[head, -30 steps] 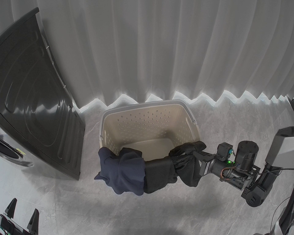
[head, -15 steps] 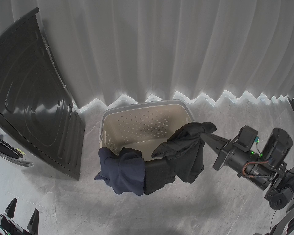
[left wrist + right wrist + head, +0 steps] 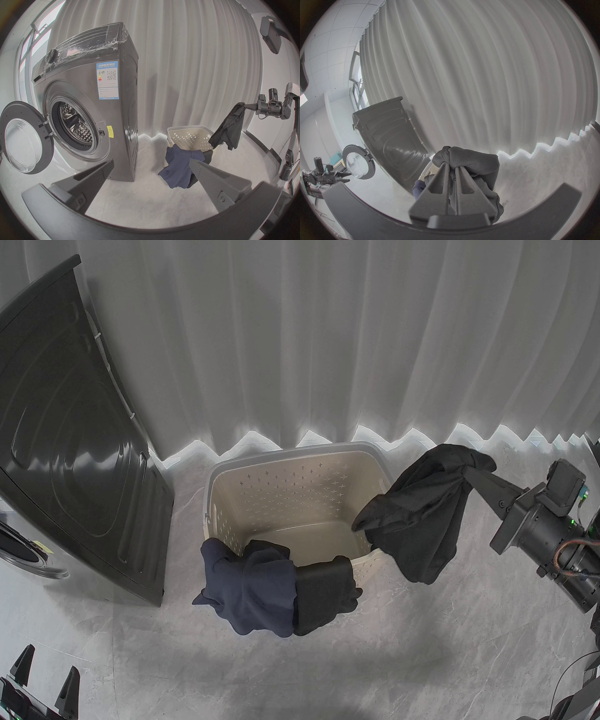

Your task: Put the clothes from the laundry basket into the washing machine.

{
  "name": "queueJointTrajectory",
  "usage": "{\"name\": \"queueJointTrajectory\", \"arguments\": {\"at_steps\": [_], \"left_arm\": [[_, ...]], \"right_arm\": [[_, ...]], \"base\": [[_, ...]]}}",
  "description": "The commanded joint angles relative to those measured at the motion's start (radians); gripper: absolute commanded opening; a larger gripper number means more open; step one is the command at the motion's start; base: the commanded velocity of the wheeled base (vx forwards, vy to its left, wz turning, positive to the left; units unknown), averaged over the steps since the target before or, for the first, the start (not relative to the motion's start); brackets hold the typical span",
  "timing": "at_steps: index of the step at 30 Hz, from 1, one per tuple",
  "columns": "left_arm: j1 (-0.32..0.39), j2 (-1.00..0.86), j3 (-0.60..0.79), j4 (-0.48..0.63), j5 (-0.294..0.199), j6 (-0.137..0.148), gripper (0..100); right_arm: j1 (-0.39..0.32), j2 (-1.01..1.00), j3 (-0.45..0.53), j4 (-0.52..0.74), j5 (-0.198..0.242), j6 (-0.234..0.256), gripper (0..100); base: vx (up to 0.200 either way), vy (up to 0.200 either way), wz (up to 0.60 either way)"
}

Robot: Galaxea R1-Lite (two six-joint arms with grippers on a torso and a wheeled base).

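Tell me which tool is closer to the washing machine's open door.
Left. The left tool faces the door, open; the right tool holds a black garment beyond the laundry basket.

The laundry basket (image 3: pixel 281 485) has its near rim hidden under a navy garment (image 3: pixel 255 593) and a black cloth (image 3: pixel 323 593) draped over it. Its right wall is partly covered by the hanging black garment (image 3: pixel 425 521), whose bunched top swallows the tips of the right tool (image 3: pixel 472 472). Left of the basket, the washing machine (image 3: pixel 62 427) is cut by the picture's edge. So is the left tool (image 3: pixel 51 657), nearer the robot.
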Motion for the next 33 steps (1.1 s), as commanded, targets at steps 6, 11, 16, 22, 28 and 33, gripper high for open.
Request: {"name": "queueJointTrajectory", "arguments": {"at_steps": [6,11,16,22,28,33], "left_arm": [[0.0,-0.015,0.018,-0.001,0.001,0.0,100],[0.0,-0.015,0.018,-0.001,0.001,0.0,100],[0.0,-0.015,0.018,0.001,-0.001,0.0,100],[0.0,-0.015,0.018,0.001,-0.001,0.001,100],[0.0,-0.015,0.018,-0.001,-0.001,0.003,100],[0.0,-0.015,0.018,-0.001,-0.001,0.0,100]], "right_arm": [[-0.006,-0.048,-0.005,0.005,-0.02,-0.001,0],[-0.014,-0.037,-0.003,0.007,-0.025,0.002,0],[-0.012,-0.028,-0.003,0.005,-0.045,0.002,0],[-0.012,-0.032,-0.003,0.005,-0.045,0.008,0],[-0.002,-0.025,-0.005,0.004,-0.043,0.013,0],[-0.002,-0.022,-0.003,0.004,-0.043,0.013,0]], "base": [[-0.2,0.0,0.0],[-0.08,0.0,0.0],[0.0,0.08,0.0],[0.0,0.2,0.0],[0.0,0.2,0.0],[0.0,0.2,0.0]]}}
